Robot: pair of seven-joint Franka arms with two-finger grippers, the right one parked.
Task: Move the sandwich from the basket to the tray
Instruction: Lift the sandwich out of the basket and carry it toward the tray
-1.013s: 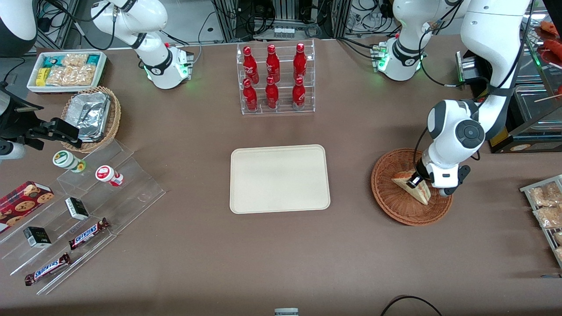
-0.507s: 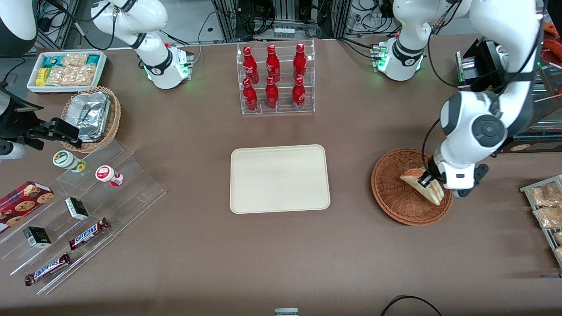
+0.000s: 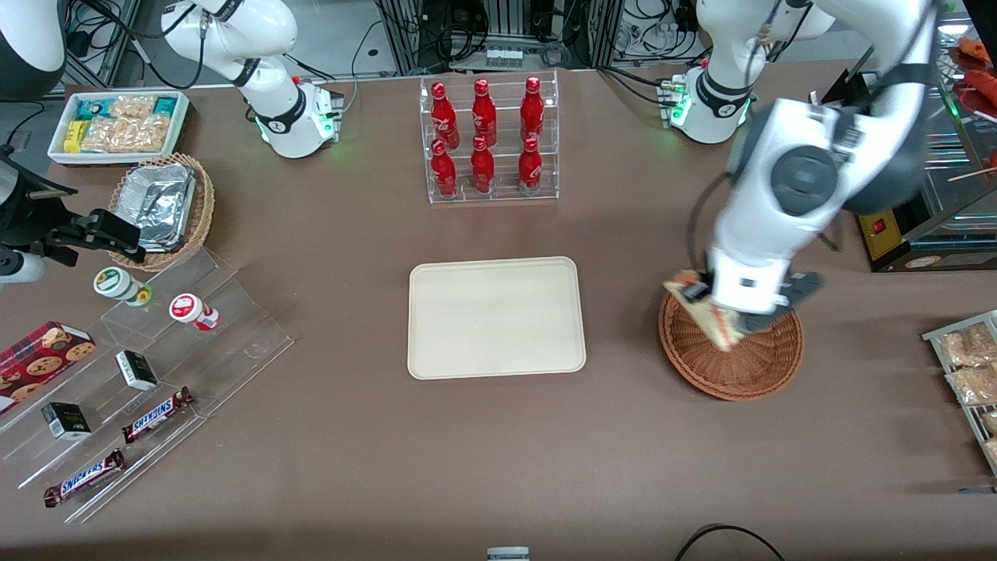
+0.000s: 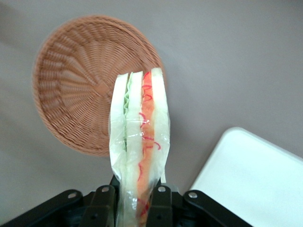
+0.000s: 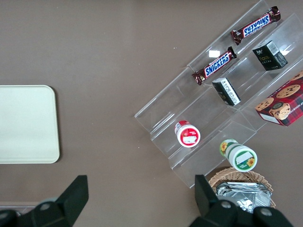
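Front view: my gripper [image 3: 705,300] sits above the basket [image 3: 732,366] rim nearest the tray [image 3: 496,318], fingers clamped on the sandwich [image 3: 710,310]. Sandwich is lifted clear of the weave, tilted, hanging over that rim. Tray bare, near the basket but apart.

Left wrist view: fingers [image 4: 103,204] pinch the wrapped sandwich [image 4: 139,142] at its base, filling edge facing cam. Basket [image 4: 90,85] below w/ nothing in it; tray [image 4: 255,184] corner visible beside it
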